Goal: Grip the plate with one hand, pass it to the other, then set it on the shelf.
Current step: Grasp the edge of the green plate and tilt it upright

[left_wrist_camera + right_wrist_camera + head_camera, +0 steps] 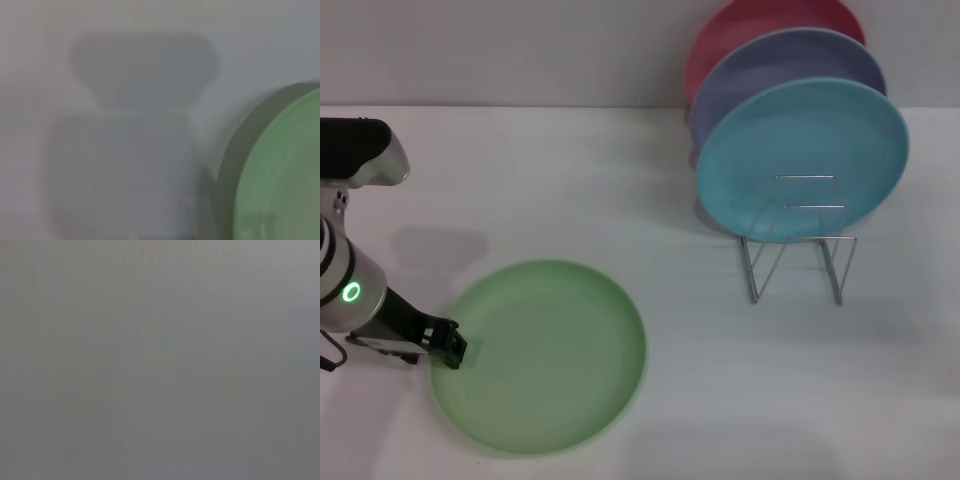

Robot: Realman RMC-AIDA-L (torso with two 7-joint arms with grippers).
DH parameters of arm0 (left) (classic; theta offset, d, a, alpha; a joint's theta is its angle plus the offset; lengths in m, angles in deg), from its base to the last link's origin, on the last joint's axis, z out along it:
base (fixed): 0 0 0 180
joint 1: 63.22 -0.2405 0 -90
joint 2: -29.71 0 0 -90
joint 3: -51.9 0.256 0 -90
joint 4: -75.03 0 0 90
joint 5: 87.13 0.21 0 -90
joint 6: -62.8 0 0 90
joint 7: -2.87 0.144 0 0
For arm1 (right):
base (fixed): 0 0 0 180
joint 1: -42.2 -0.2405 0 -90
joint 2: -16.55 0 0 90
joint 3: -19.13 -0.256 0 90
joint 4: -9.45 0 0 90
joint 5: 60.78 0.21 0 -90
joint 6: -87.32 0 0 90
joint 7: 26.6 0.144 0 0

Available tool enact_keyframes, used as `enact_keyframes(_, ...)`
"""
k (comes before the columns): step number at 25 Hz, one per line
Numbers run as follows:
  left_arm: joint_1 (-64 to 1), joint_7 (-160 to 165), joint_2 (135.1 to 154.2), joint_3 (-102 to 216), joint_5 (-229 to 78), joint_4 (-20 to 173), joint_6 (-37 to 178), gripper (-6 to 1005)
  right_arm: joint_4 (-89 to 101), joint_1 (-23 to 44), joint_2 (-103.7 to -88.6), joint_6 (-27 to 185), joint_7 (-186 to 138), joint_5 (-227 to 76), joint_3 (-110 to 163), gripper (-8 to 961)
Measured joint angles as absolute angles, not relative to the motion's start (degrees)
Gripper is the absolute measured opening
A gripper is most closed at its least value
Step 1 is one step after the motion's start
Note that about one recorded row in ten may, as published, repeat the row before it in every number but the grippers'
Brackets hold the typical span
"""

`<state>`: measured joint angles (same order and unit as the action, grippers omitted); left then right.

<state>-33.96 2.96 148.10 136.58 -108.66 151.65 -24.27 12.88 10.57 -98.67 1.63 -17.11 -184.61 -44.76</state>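
Note:
The light green plate (542, 355) lies flat on the white table, front left of centre. My left gripper (448, 346) is low at the plate's left rim, its black tip touching or just over the edge. In the left wrist view the plate's rim (280, 175) shows at one side, with bare table and a shadow beside it. The silver wire shelf (798, 262) stands at the right, its front loop dividers bare. My right gripper is out of view; the right wrist view shows only flat grey.
A turquoise-blue plate (802, 158), a lavender plate (790, 70) and a pink plate (760, 25) stand upright in the back slots of the rack. White table (570, 180) lies between the green plate and the rack.

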Motion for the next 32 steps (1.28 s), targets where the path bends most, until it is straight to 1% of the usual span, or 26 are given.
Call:
enact_keyframes(3, -34.0, 3.0, 148.1, 136.6, -108.7, 151.7, -24.2, 477, 12.9, 10.6, -98.67, 1.6, -17.1, -184.6, -44.8, 728)
enact_keyframes(9, -33.9, 3.1, 148.1, 136.8, -108.7, 151.7, -24.1, 473, 12.9, 10.8, -98.68, 1.5, -17.1, -184.6, -44.8, 728)
enact_keyframes(13, -33.8, 3.5, 148.07, 136.8, -109.0, 151.5, -24.1, 296, 12.9, 11.0, -98.68, 1.2, -17.1, -184.6, -44.8, 727)
enact_keyframes(20, -33.8, 3.7, 148.01, 136.8, -109.0, 151.4, -24.2, 180, 12.9, 11.0, -98.68, 1.2, -17.0, -184.5, -44.8, 728)
enact_keyframes(32, -34.0, 4.4, 148.08, 136.3, -109.1, 151.4, -24.2, 167, 13.0, 11.1, -98.67, 1.1, -16.8, -184.5, -44.8, 727)
